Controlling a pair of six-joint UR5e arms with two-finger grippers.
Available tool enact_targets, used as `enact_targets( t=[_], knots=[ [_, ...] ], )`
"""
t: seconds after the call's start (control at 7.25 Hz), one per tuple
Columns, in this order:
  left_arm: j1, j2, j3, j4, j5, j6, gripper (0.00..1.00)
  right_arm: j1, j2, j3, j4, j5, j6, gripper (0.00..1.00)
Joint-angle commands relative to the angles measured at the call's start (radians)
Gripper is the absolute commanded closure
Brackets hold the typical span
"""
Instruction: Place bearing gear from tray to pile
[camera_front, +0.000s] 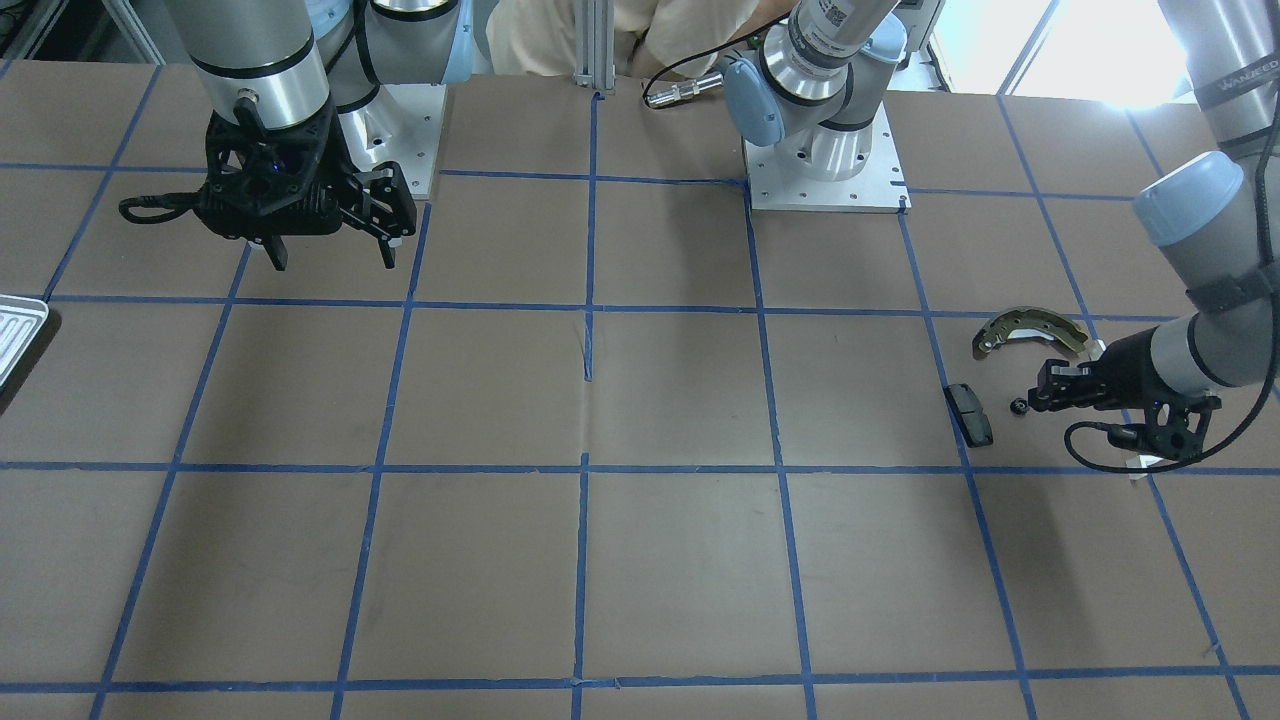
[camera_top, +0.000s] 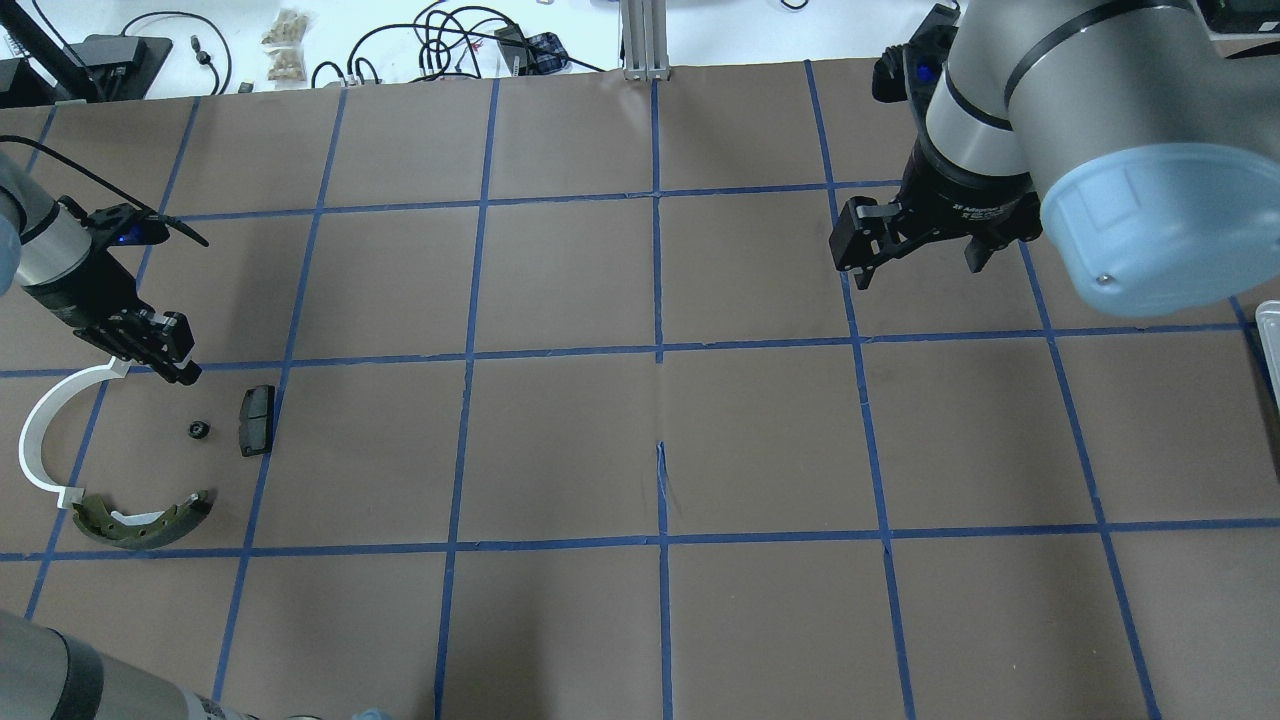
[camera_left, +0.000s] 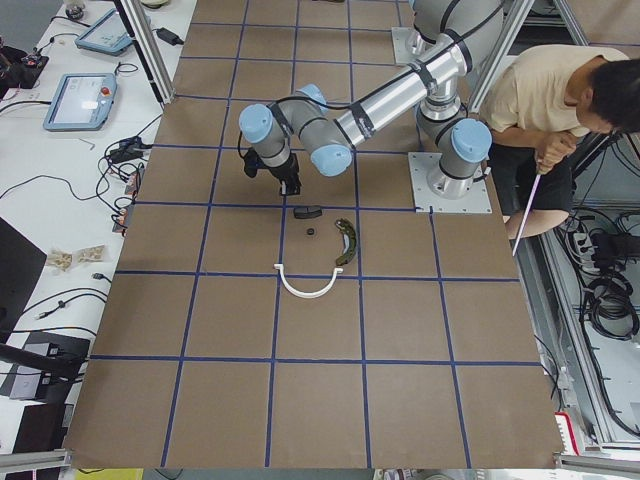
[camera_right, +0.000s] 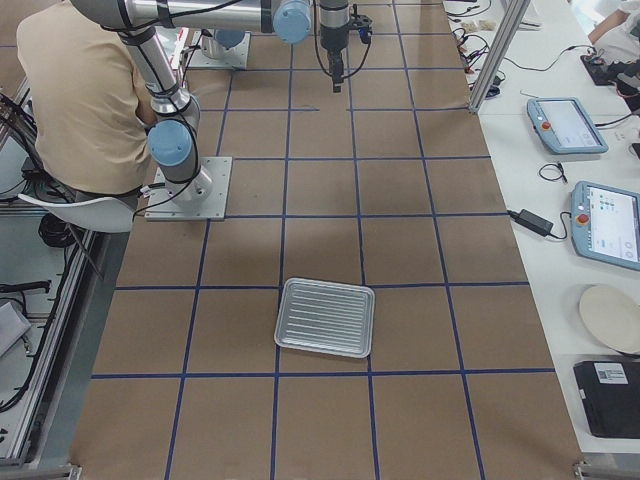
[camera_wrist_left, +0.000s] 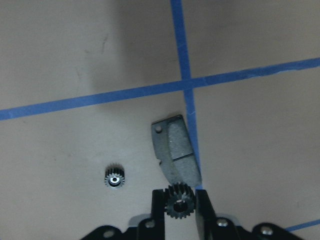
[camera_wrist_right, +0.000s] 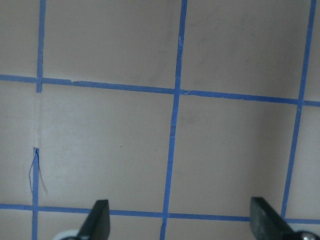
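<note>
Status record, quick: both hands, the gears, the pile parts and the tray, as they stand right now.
left hand: shut on a bearing gear, raised beside the brake pad
right hand: open, holds nothing
second gear: lies loose near the brake pad, not touching it
pile: brake pad, brake shoe, white arc
tray: no parts seen in it

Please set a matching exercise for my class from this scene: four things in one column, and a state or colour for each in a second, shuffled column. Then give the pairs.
Column one:
1. left gripper
2. right gripper
3. tray
4. brake shoe

Column two:
A. curved, olive and silver
B. open, holding nothing
C. shut on a small gear
D. silvery, with a ribbed bottom

Pairs: 1-C, 2-B, 3-D, 4-A
</note>
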Motion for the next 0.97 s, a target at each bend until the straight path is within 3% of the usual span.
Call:
enact_targets(
  t=[0.0, 0.83],
  knots=[
    [0.063, -0.040, -0.001, 0.032, 0.025, 0.054, 1.00, -0.001, 0.000, 0.002, 0.000, 0.001, 0.000, 0.00],
    [0.109, -0.114, -0.003, 0.057, 0.025, 0.087, 1.00, -0.018, 0.002, -0.014, -0.005, 0.052, 0.003, 0.00]
  ],
)
